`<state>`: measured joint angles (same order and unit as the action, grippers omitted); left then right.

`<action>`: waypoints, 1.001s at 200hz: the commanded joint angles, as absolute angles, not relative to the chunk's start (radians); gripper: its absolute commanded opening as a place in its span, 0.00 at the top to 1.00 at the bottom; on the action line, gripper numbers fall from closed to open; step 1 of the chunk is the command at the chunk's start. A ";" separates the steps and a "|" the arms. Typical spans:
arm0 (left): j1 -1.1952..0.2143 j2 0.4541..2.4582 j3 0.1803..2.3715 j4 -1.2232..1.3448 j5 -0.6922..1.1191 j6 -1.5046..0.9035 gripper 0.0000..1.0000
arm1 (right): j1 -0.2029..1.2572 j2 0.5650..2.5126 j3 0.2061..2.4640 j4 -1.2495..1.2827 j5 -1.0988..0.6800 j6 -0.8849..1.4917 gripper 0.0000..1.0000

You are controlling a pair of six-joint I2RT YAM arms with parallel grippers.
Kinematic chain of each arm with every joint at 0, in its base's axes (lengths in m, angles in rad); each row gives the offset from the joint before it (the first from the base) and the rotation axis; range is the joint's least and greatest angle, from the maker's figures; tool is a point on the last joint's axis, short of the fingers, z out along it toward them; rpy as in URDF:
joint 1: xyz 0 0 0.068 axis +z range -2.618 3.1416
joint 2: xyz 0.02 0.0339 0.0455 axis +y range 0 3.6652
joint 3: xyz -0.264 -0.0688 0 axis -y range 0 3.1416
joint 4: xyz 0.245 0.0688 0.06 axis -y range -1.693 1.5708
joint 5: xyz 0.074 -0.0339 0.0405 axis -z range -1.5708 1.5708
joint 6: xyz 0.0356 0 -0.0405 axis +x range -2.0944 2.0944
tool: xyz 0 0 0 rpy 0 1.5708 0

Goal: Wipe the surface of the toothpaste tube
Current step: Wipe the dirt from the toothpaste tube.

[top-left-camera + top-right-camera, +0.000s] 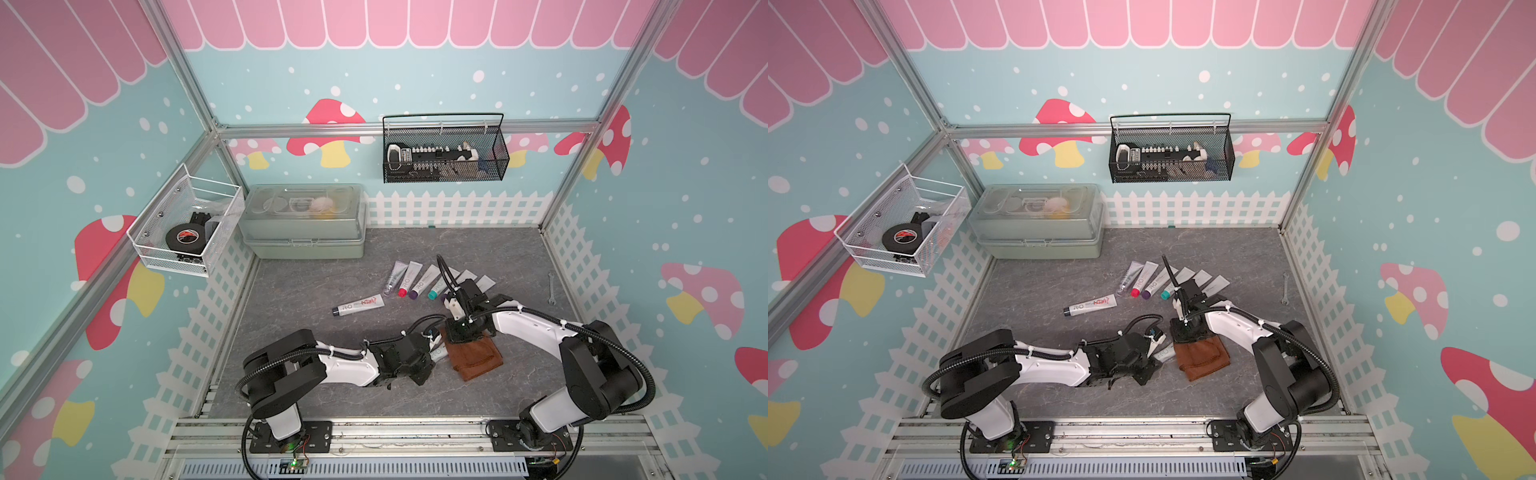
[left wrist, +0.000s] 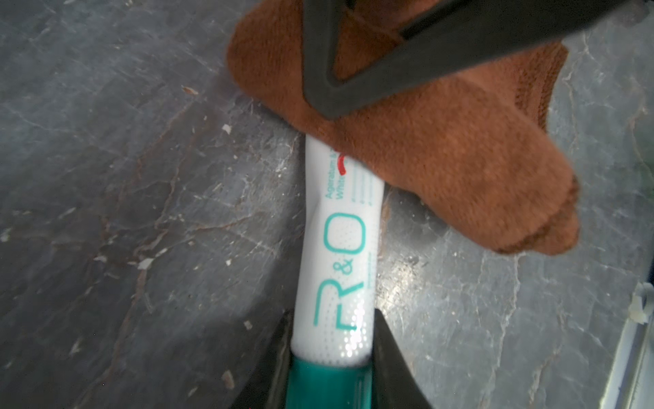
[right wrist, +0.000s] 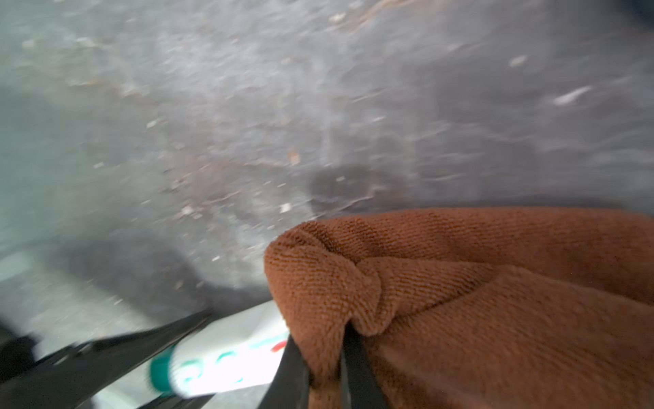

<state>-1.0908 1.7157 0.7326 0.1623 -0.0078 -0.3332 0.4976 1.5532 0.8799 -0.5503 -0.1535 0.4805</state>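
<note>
A white toothpaste tube with teal "R&O" print and a teal cap lies low over the grey table. My left gripper is shut on it at the cap end. A brown cloth covers the tube's far end, and a black finger of the right gripper presses into it. In the right wrist view my right gripper is shut on a fold of the cloth, with the tube just beside it. In both top views the cloth lies between the two arms at the front middle.
Several other tubes lie in a row behind the right arm, and one tube lies alone to their left. A wrench lies near the right wall. A lidded box stands at the back, a white basket hangs on the left wall and a black basket on the back wall.
</note>
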 commanded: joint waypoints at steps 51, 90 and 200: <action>-1.097 1.726 0.689 0.200 -0.031 -0.344 0.75 | 0.485 1.549 0.844 -0.643 0.047 0.480 0.90; -1.097 1.740 0.689 0.216 -0.029 -0.343 0.75 | 0.486 1.458 0.835 -0.578 -0.268 0.461 0.89; -1.096 1.721 0.676 0.232 -0.062 -0.346 0.75 | 0.559 1.538 0.828 -0.697 0.040 0.497 0.90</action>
<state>-1.0958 1.7206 0.7048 0.2306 -0.0273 -0.3328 0.5510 1.4853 0.8410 -0.5533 -0.2310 0.4789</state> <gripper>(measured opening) 0.269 0.109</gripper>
